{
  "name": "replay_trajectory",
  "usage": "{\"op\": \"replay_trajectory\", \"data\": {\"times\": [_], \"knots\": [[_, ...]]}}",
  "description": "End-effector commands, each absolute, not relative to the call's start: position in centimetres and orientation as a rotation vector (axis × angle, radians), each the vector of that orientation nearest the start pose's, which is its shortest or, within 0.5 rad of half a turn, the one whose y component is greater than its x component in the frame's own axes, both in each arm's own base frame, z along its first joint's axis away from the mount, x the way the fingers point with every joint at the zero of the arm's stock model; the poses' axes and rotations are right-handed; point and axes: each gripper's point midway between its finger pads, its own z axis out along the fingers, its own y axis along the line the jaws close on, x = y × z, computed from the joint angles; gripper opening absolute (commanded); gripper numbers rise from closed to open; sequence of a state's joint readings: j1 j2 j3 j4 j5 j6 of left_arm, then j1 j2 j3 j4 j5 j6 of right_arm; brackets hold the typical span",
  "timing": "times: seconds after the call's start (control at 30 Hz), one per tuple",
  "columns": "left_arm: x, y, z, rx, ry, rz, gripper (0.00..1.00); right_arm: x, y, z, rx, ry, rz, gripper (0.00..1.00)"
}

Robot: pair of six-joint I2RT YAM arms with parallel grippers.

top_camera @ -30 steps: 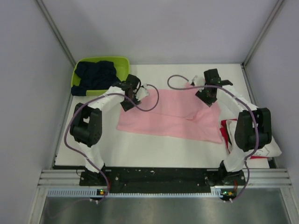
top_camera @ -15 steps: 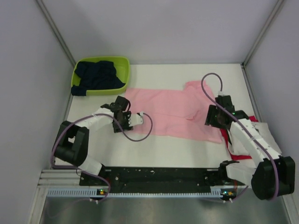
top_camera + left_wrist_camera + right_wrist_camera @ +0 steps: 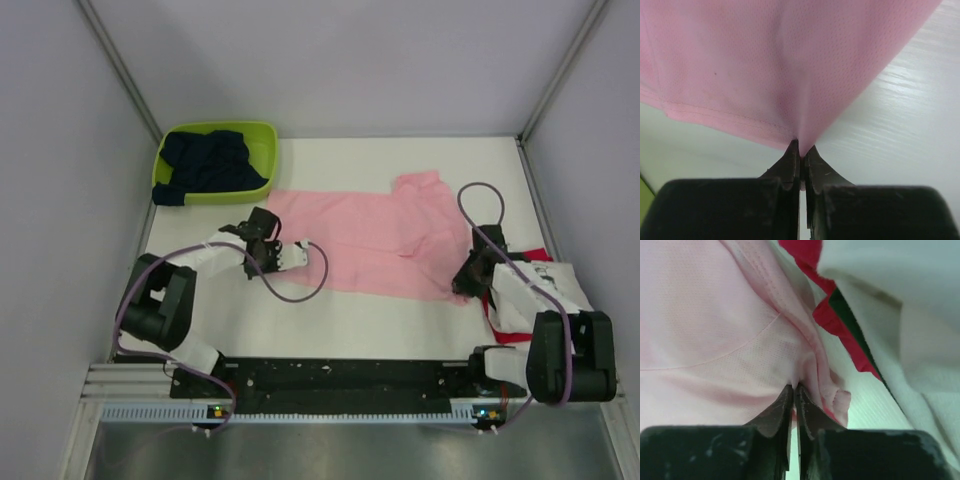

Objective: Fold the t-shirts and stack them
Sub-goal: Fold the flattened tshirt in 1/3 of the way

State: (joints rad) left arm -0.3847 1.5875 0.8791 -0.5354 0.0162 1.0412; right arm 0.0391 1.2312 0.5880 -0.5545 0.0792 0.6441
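The light pink t-shirt (image 3: 370,235) lies spread flat across the middle of the table. My left gripper (image 3: 262,252) is at its near left corner, and the left wrist view shows that gripper (image 3: 800,150) shut on the hem of the pink cloth (image 3: 765,65). My right gripper (image 3: 467,280) is at the near right corner; the right wrist view shows it (image 3: 795,389) shut on a fold of pink cloth (image 3: 715,315). A white t-shirt (image 3: 560,290) lies over a red one (image 3: 497,310) at the right edge. The navy t-shirt (image 3: 205,160) is bunched in the basket.
The lime-green basket (image 3: 268,135) stands at the back left corner. The red t-shirt (image 3: 805,252) and white t-shirt (image 3: 900,315) lie close beside my right gripper. Grey walls enclose the table on three sides. The arm bases sit at the near edge.
Both arms came from the shirt's far edge to its near corners, and both grippers went from open to shut on the pink cloth. The shirt's far right part has spread out.
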Motion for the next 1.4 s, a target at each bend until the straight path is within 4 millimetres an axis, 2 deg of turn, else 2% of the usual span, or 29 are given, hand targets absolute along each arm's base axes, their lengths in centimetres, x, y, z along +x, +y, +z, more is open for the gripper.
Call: {"op": "replay_trajectory", "data": {"times": [0.0, 0.17, 0.33, 0.37, 0.4, 0.43, 0.47, 0.57, 0.6, 0.67, 0.73, 0.77, 0.8, 0.83, 0.93, 1.1, 1.2, 1.37], "knots": [[24.9, -7.6, 2.9, 1.878, 2.228, -0.002, 0.0, 23.0, 2.5, 1.4, 0.86, 2.587, 0.185, 0.0], [16.9, -6.2, 3.2, 1.919, 2.398, -0.23, 0.0, 22.5, 3.3, 2.0, 0.845, 2.584, 0.247, 0.0], [13.1, -6.3, 4.2, 1.888, 2.501, -0.384, 0.01, 21.2, 3.6, 2.2, 0.821, 2.63, 0.259, 0.0], [12.5, -6.4, 4.4, 1.891, 2.502, -0.412, 0.18, 21.0, 3.5, 2.4, 0.816, 2.628, 0.25, 0.0], [12.4, -6.5, 4.7, 1.88, 2.498, -0.422, 0.34, 21.0, 3.2, 2.7, 0.811, 2.617, 0.236, 0.13], [12.7, -6.6, 5.0, 1.866, 2.49, -0.413, 0.61, 21.0, 3.1, 3.1, 0.805, 2.609, 0.226, 0.38], [13.1, -6.7, 5.3, 1.858, 2.48, -0.395, 0.93, 21.4, 2.9, 3.7, 0.796, 2.593, 0.22, 0.44], [14.8, -6.5, 6.7, 1.816, 2.48, -0.307, 0.95, 24.2, 3.5, 7.9, 0.667, 2.5, 0.267, 0.45], [16.2, -6.6, 7.5, 1.768, 2.474, -0.265, 0.96, 25.3, 4.2, 9.6, 0.57, 2.478, 0.262, 0.45], [19.7, -7.1, 9.1, 1.594, 2.463, -0.195, 0.97, 27.2, 5.3, 11.6, 0.407, 2.459, 0.213, 0.43], [24.9, -7.4, 11.4, 1.298, 2.448, -0.146, 0.99, 28.7, 6.7, 11.8, 0.309, 2.501, 0.228, 0.18], [27.2, -7.3, 12.0, 1.166, 2.447, -0.137, 0.99, 29.1, 7.4, 10.9, 0.285, 2.556, 0.261, 0.05], [29.3, -6.8, 12.7, 1.026, 2.456, -0.129, 0.97, 29.2, 8.1, 9.8, 0.263, 2.609, 0.287, 0.0], [31.0, -6.2, 12.8, 0.917, 2.473, -0.123, 0.93, 29.4, 8.7, 8.7, 0.244, 2.664, 0.309, 0.0], [34.2, -5.0, 12.6, 0.695, 2.518, -0.124, 0.68, 29.5, 10.8, 6.5, 0.139, 2.767, 0.341, 0.0], [36.5, -4.3, 11.3, 0.601, 2.526, -0.075, 0.66, 30.0, 14.1, 4.8, -0.019, 2.84, 0.336, 0.0], [37.0, -3.9, 10.7, 0.589, 2.527, -0.047, 0.67, 30.6, 14.9, 3.8, -0.053, 2.865, 0.311, 0.0], [37.5, -3.1, 9.5, 0.581, 2.545, -0.009, 0.67, 31.5, 16.7, 3.3, -0.108, 2.876, 0.304, 0.0]]}}
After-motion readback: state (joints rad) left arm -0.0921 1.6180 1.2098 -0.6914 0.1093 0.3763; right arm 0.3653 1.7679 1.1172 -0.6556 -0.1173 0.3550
